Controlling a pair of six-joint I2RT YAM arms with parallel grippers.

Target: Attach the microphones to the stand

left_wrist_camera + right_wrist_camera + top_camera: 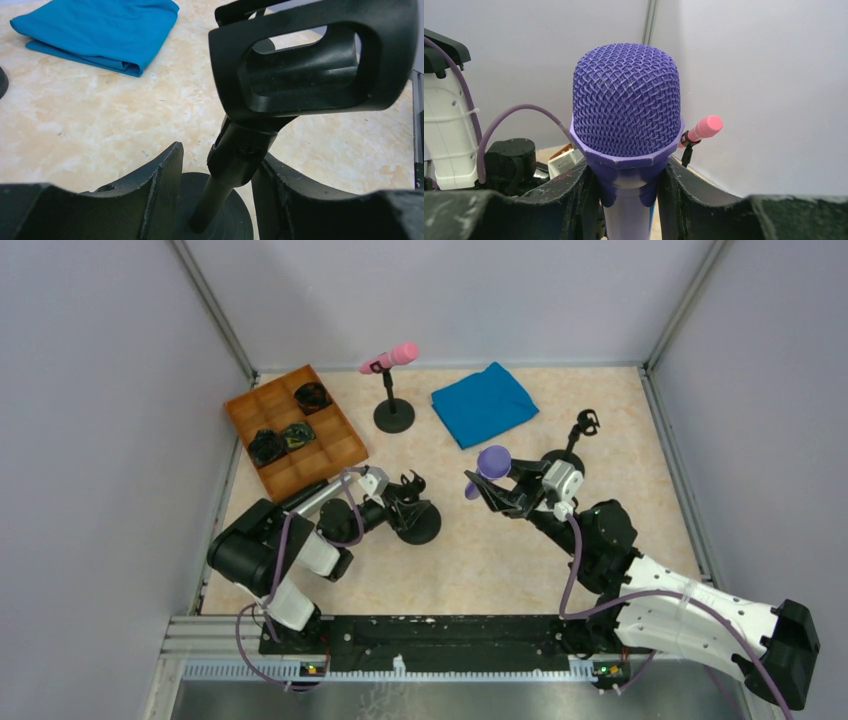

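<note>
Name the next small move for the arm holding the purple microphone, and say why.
Probably swing the purple microphone left and line its handle up with the clip on the near stand. The right tool is shut on the microphone, the clip is empty, and the left tool flanks that stand's pole.

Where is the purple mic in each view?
Top external: purple microphone, right of centre.
Left wrist: not in view.
Right wrist: centre, held in the right gripper.
Shared landmark: pink microphone, in the top and right wrist views only.
</note>
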